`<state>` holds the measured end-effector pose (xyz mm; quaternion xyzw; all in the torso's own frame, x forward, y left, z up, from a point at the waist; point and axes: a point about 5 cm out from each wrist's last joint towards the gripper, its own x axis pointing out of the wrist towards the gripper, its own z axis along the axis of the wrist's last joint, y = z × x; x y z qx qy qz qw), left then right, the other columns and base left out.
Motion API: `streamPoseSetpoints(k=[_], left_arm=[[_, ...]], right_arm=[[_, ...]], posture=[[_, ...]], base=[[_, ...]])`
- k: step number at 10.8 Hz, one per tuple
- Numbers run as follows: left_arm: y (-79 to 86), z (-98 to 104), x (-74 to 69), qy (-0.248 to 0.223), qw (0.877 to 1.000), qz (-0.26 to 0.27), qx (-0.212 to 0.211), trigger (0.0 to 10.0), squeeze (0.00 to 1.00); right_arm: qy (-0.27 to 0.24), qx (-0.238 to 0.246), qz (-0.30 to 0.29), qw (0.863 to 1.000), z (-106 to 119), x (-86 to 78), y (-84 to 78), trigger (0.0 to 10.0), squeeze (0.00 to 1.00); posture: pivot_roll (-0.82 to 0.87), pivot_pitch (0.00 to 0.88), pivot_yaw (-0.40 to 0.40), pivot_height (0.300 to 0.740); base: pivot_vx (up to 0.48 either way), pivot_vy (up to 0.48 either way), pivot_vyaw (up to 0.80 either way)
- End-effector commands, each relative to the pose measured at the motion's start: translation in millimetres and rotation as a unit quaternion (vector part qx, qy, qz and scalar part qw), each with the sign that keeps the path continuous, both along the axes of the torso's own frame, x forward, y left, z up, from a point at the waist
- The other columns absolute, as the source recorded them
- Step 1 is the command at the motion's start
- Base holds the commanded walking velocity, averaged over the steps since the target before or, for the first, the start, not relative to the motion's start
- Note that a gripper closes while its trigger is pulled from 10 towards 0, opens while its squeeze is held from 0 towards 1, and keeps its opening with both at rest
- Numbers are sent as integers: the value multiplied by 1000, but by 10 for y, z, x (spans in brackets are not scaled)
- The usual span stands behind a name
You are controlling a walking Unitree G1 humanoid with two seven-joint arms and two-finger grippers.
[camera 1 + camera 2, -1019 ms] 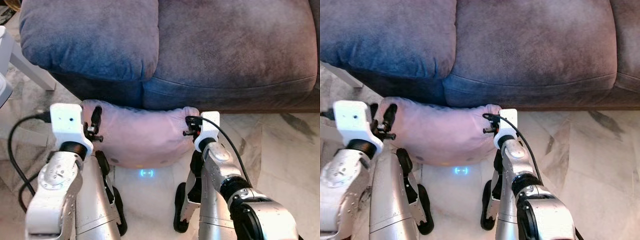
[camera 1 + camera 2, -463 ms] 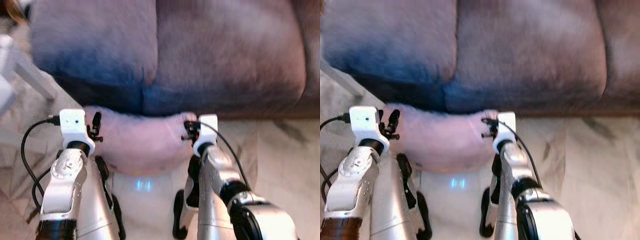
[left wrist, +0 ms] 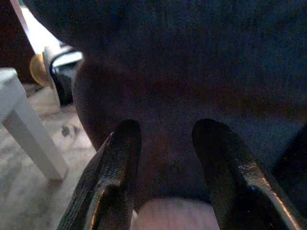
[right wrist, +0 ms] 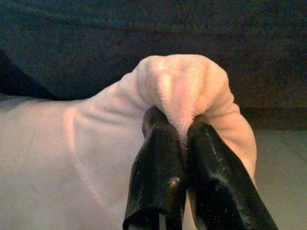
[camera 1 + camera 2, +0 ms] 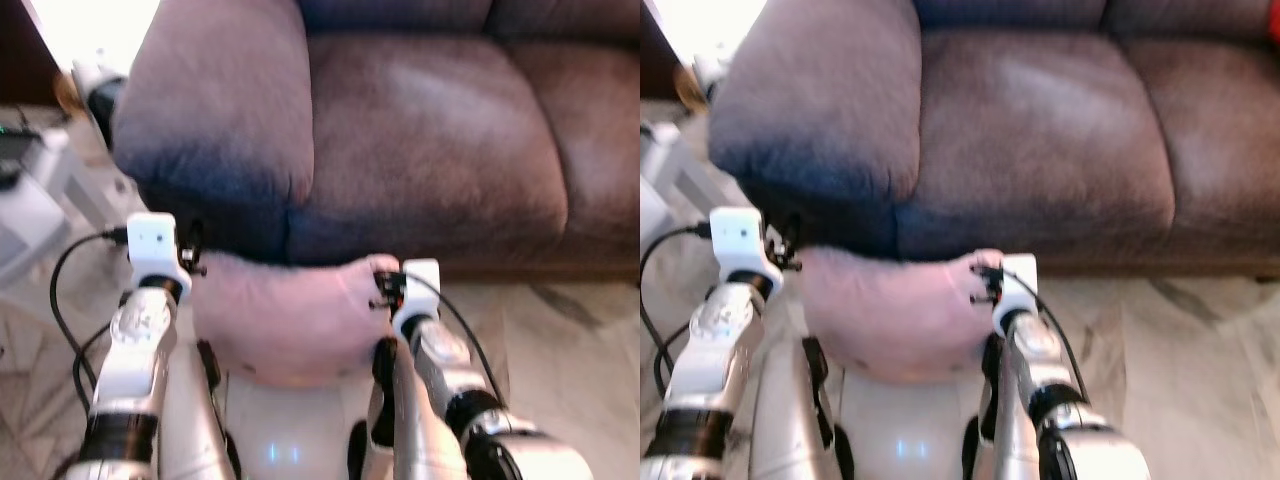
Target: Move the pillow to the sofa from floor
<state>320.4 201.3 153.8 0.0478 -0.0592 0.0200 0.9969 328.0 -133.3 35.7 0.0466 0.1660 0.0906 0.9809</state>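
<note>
While the plump pale pink plush pillow [image 5: 280, 315] is resting on the marble floor [image 5: 570, 350] just near the brown suede sofa [image 5: 420, 150], the right gripper [image 4: 169, 143] is pinching its right corner and the left gripper [image 3: 163, 158], jaws apart, is sitting at its left edge. Lifting seems underway; next, raising it onto the far seat.

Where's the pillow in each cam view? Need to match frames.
Left eye view: pink pillow lower centre, between both arms.
Right eye view: pillow lower centre-left.
Left wrist view: pale pink edge between the open fingers.
Right wrist view: corner pinched by right gripper.
Shared landmark: the sofa behind it.
</note>
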Motion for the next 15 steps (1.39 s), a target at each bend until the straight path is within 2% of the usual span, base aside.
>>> streamPoseSetpoints(k=[1, 2, 4, 8, 10, 12, 15], left_arm=[[-17, -17, 26, -1, 1000, -7, 5, 10000, 0], [-33, -22, 62, -4, 1000, -8, 4, 10000, 0], [-119, -90, 37, -3, 1000, -20, -4, 10000, 0], [-174, -63, -91, -38, 998, -12, -54, 10000, 0], [-326, 23, -120, -56, 996, -34, -68, 10000, 0], [-385, 38, -119, -56, 995, -42, -69, 10000, 0], [-427, 115, -228, -76, 994, -54, -53, 10000, 0]], right_arm=[[-65, -18, -15, 998, 225, 114, -119, 10000, 0], [-82, -27, -15, 996, 296, 151, -137, 10000, 0], [-157, -39, -22, 987, 616, 280, -177, 10000, 0], [-237, -21, -12, 971, 1008, 283, -103, 10000, 0], [-282, -17, 14, 959, 1282, 199, 42, 10000, 0], [-305, -15, 7, 952, 1375, 123, 28, 10000, 0], [-363, -35, -9, 931, 1575, -181, 53, 10000, 0]], posture=[[166, 65, -95, 468], [165, 60, -94, 468], [157, 50, -87, 468], [136, 52, -81, 468], [124, 55, -78, 468], [121, 55, -72, 468], [123, 47, -72, 468]], base=[[0, 0, 0], [0, 0, 0], [0, 0, 0], [0, 0, 0], [0, 0, 0], [0, 0, 0], [0, 0, 0]])
